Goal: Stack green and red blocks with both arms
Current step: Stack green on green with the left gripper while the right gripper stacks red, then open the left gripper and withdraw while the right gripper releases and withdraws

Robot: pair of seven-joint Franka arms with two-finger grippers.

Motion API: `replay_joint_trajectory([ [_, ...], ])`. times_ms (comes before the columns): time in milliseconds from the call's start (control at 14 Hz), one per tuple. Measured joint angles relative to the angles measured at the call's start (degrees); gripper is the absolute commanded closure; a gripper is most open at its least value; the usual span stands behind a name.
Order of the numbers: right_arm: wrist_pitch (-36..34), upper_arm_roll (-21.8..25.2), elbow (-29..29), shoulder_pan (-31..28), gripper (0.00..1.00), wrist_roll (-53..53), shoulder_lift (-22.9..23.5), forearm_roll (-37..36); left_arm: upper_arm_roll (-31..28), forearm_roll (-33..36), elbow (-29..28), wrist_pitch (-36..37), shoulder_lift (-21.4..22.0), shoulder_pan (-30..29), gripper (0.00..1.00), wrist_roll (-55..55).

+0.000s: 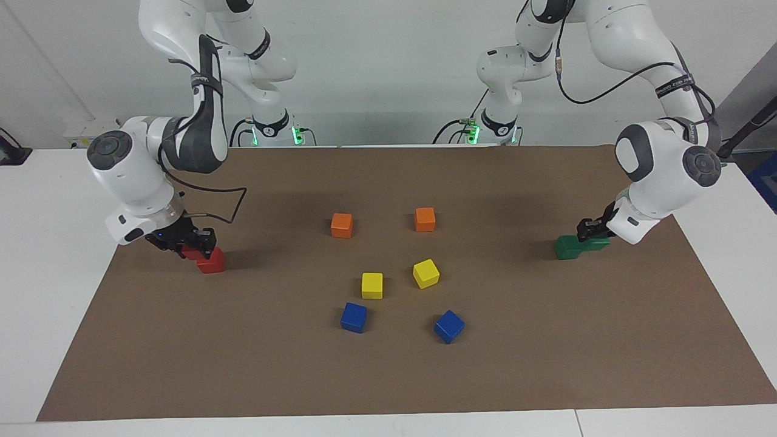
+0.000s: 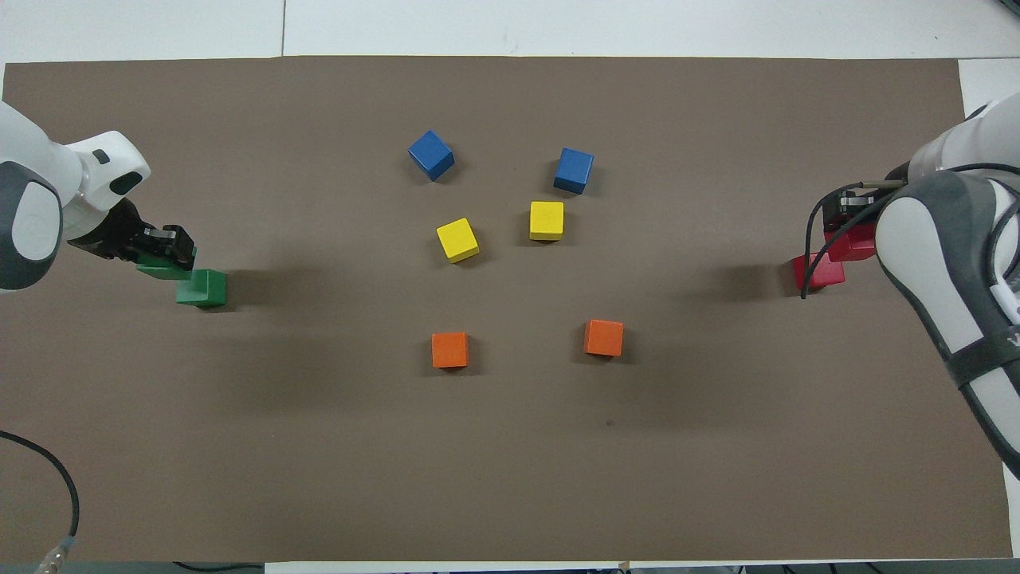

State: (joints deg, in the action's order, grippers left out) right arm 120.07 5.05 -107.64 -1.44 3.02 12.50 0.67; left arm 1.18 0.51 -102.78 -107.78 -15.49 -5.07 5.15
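Note:
My left gripper (image 1: 590, 231) is at the left arm's end of the table, with its fingers closed around a dark green block (image 1: 600, 243). The second green block (image 1: 567, 247) sits on the mat right beside it, toward the table's middle. My right gripper (image 1: 189, 243) is at the right arm's end, with its fingers closed around a red block (image 1: 193, 252). The second red block (image 1: 211, 261) sits on the mat touching or nearly touching it. In the overhead view the left gripper (image 2: 169, 247) is over its green block (image 2: 158, 270), and the right gripper (image 2: 843, 214) is over its red block (image 2: 851, 247).
In the middle of the brown mat (image 1: 546, 352) stand two orange cubes (image 1: 342, 225) (image 1: 425, 219), two yellow cubes (image 1: 372, 285) (image 1: 426, 273) and two blue cubes (image 1: 354, 317) (image 1: 449, 326). White table borders the mat.

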Motion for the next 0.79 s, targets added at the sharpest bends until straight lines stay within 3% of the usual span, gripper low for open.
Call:
replay_joint_trajectory([
  [786, 6.6, -0.2, -5.1, 0.0, 1.0, 0.0, 0.0, 0.0, 0.6, 0.0, -6.3, -5.1, 2.2, 0.3, 1.0, -2.0],
])
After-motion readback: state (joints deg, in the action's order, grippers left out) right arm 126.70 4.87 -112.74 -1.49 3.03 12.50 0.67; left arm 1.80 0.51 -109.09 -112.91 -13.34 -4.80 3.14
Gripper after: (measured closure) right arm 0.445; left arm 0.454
